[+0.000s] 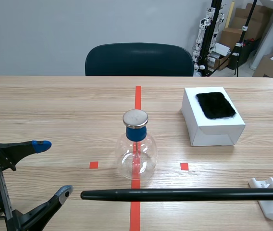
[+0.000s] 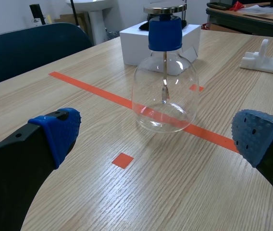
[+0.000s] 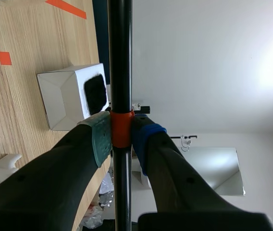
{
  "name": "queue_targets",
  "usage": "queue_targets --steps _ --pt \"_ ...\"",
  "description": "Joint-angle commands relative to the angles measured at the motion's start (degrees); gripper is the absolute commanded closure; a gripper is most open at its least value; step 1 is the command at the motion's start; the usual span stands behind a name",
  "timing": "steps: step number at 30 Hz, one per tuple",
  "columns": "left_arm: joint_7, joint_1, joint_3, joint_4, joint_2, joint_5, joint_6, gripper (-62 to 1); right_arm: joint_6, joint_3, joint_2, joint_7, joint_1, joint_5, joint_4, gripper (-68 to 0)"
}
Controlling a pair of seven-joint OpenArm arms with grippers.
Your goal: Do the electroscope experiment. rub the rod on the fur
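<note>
Your rod (image 1: 184,194) is up off the table and lying level, a long black bar across the near side, passing in front of the electroscope (image 1: 136,156). Your right gripper (image 3: 121,137) is clamped on it, pads pressed either side of the orange-red band. The rod's free tip ends just beside the lower finger of your left gripper (image 1: 54,168).

The fur (image 1: 215,105), a black patch, sits on top of the white box (image 1: 212,131), beyond the rod and to the right of the electroscope, well apart from the rod. No contact between rod and fur.

The electroscope is a clear glass flask with a blue neck and a metal cap, standing upright on the red tape line.

Your left gripper has its fingers spread wide with nothing in them, the flask ahead of it. A white stand (image 1: 271,190) rests at the near right edge.
</note>
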Motion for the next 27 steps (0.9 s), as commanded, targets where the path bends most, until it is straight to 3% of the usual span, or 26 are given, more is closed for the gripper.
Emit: queue_targets --steps 1,11,19,27 --pt "-0.79 -0.15 -0.33 0.66 -0.33 -0.46 0.13 -62.3 -2.4 0.39 0.02 -0.04 -0.09 0.83 1.01 -0.4" --pt "-0.79 -0.15 -0.33 0.66 -0.33 -0.46 0.13 -62.3 -2.38 3.61 2.25 0.17 0.07 5.68 1.01 -0.4" --pt "-0.79 -0.17 -0.33 0.66 -0.33 -0.46 0.13 -62.3 -2.32 10.19 2.25 0.17 3.87 12.0 1.01 -0.4" --pt "-0.79 -0.17 -0.33 0.66 -0.33 -0.46 0.13 -62.3 3.91 18.67 6.47 -2.16 4.39 22.36 0.68 -0.4"
